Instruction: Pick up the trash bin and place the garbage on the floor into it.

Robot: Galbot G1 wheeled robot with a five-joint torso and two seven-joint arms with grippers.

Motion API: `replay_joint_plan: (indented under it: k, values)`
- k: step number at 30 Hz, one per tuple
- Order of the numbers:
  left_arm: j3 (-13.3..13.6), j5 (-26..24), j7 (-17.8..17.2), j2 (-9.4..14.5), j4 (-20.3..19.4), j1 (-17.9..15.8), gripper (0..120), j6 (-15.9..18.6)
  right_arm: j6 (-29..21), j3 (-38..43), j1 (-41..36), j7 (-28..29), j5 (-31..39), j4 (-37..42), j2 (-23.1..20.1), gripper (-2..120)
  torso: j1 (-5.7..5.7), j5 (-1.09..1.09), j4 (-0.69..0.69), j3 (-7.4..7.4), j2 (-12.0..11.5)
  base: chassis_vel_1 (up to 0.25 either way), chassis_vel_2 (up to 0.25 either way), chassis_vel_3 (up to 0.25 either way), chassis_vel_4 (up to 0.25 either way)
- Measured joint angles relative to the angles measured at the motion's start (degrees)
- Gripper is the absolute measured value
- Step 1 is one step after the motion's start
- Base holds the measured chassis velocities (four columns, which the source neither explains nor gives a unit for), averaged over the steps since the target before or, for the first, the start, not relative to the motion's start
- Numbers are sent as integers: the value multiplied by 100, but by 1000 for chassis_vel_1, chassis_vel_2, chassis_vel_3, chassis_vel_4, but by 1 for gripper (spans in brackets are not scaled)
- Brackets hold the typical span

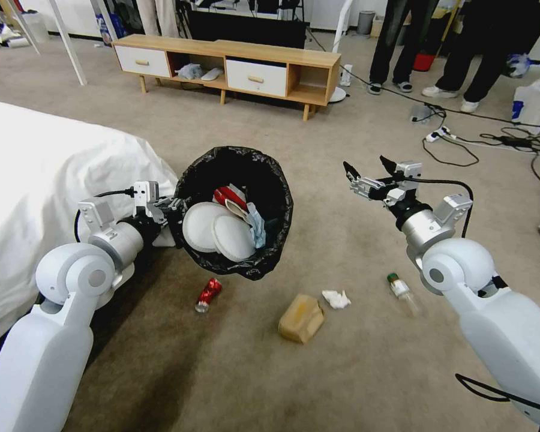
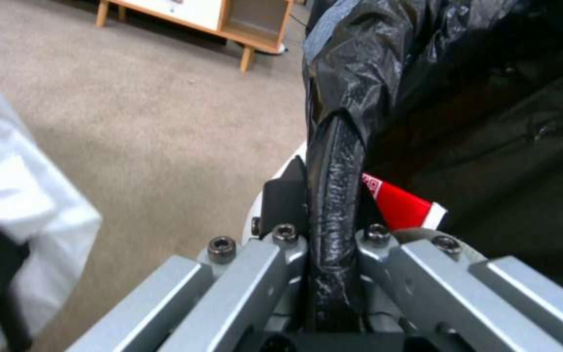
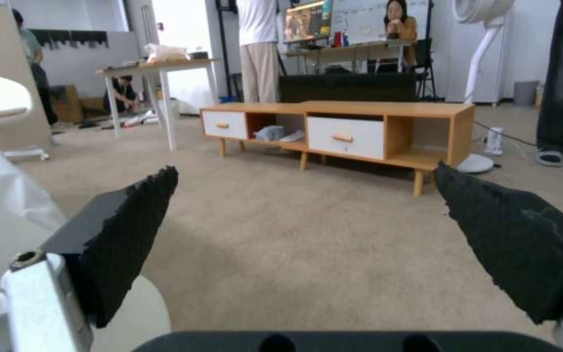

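Observation:
The trash bin (image 1: 237,162), lined with a crinkled black bag, hangs tilted above the carpet, and my left gripper (image 1: 169,207) is shut on its near-left rim (image 2: 334,161). Inside lie white paper plates, a red wrapper (image 2: 402,205) and a blue mask. On the floor (image 1: 354,360) below lie a crushed red can (image 1: 208,294), a brown paper bag (image 1: 301,318), a white tissue (image 1: 336,298) and a clear bottle with a green cap (image 1: 402,291). My right gripper (image 1: 366,171) hovers open above the carpet to the right of the bin, nothing between its fingers (image 3: 132,234).
A bed with a white sheet (image 1: 36,180) fills the left side. A low wooden cabinet (image 1: 228,66) stands at the back. Cables and a power strip (image 1: 456,135) run across the carpet at the right, where people's legs (image 1: 396,42) stand.

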Motion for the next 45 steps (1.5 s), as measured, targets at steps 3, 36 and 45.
replay_joint_plan:
  k: [3, 36, 45]
  values:
    - [3, -1, 0, -1, 8, -8, 2, 0, 6, -2, 0, -4, 1, -3, 5, 100, 0, -2, 0, 0, 0, -237, 244, 240, -263]
    - [-1, -85, -109, -10, -55, 23, 2, 47, 185, -15, -81, -4, -80, -30, 12, 100, -1, -2, -1, -2, 1, -70, 62, 66, -64]
    - [-9, -103, -129, -34, -66, 38, 2, 55, -1081, 9, 71, 632, 980, 236, -215, 100, 0, -1, 1, -1, 2, 0, 0, 0, 0]
